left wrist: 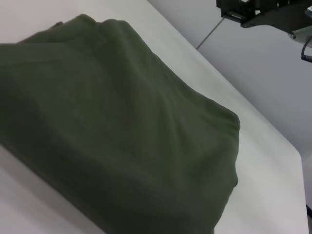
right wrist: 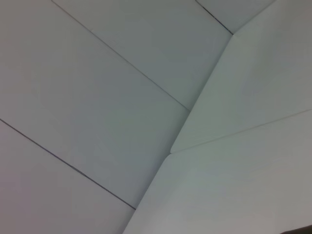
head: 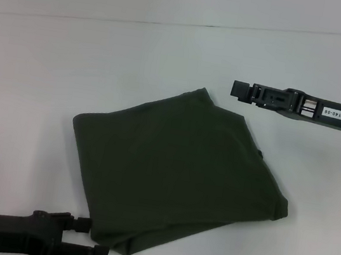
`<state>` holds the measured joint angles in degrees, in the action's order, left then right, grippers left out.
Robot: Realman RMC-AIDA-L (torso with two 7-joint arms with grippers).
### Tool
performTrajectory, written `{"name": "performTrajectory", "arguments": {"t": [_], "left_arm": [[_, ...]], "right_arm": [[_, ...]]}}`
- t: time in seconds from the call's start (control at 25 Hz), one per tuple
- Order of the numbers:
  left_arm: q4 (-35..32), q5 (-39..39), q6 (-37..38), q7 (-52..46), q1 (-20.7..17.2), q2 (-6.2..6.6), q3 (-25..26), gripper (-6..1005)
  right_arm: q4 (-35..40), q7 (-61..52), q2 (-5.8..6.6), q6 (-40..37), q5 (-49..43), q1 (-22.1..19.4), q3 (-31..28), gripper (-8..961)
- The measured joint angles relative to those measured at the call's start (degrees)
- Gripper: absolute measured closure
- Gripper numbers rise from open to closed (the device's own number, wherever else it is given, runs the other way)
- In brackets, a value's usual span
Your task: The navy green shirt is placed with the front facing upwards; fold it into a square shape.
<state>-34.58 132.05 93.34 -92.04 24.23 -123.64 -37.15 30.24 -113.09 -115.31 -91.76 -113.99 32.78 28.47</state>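
Two grippers flanked the work: the left gripper (head: 91,239), jaws spread and empty, sat touching the near corner of the navy green shirt (head: 176,173); the right gripper (head: 240,90), grip impossible to judge, hung beyond its far edge. The shirt lay mid-table (head: 30,81), folded roughly square, lettering hidden. A tag on the right arm read "140-06".

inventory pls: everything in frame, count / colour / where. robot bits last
navy green shirt: 1, dark olive green, folded into a rough square, lying flat mid-table, plain side up
table: 1, white, under the shirt
left gripper: 1, black, low at the near left, at the shirt's near corner, fingers open
right gripper: 1, black, raised at the far right, beyond the shirt's far corner, not touching it
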Motion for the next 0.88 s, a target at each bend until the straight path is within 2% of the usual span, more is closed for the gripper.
{"name": "performTrajectory", "arguments": {"t": [0.44,0.88], "left_arm": [[1.45,0.05,-0.33,0.07,1.75,-0.01,-0.28,35],[1.42,0.05,-1.98,-0.55,1.75,-0.09,-0.29,35]], "right_arm": [[-0.13,-0.2,0.1,-0.58,0.0,-0.15,-0.21,272],[-0.26,-0.2,0.1,-0.79,0.01,-0.18,-0.35,271]]}}
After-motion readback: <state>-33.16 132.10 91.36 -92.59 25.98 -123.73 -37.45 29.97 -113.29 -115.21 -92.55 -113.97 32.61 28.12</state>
